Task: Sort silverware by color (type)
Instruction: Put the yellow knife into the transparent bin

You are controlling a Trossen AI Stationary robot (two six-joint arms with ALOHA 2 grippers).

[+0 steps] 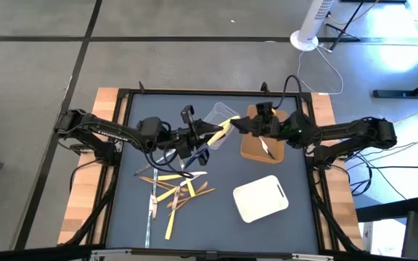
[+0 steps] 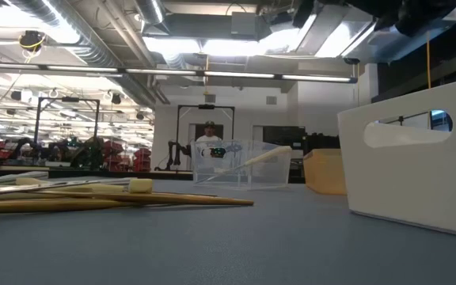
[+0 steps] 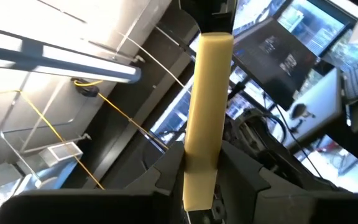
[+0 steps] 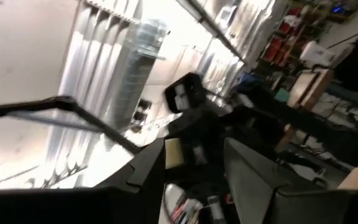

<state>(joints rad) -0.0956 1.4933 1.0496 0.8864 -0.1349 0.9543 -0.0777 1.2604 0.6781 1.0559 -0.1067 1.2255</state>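
Two arms are meeting over the middle of the counter (image 1: 122, 217). The left hand (image 1: 207, 135) is pinching a pale yellow stick (image 1: 226, 128), a flat, square-ended bar that pokes out well past the fingers (image 3: 166, 174) in the left wrist view. The right hand (image 1: 239, 125) sits right at the stick's other end; its fingers (image 4: 253, 174) stand partly spread with a pale yellow end between them, but I can't tell if they actually grip it.

The rest of the silverware is a pile (image 1: 173, 190) at the near left: roughly four pale yellow sticks, about three orange-brown ones and a couple of shiny silver ones, all crossed over each other so the count is fuzzy.

One clear tub (image 1: 220, 116) at the far middle, one brown tray (image 1: 260, 148) with a single silver piece (image 1: 266, 148) in it, and one white tray (image 1: 261, 198) near right.
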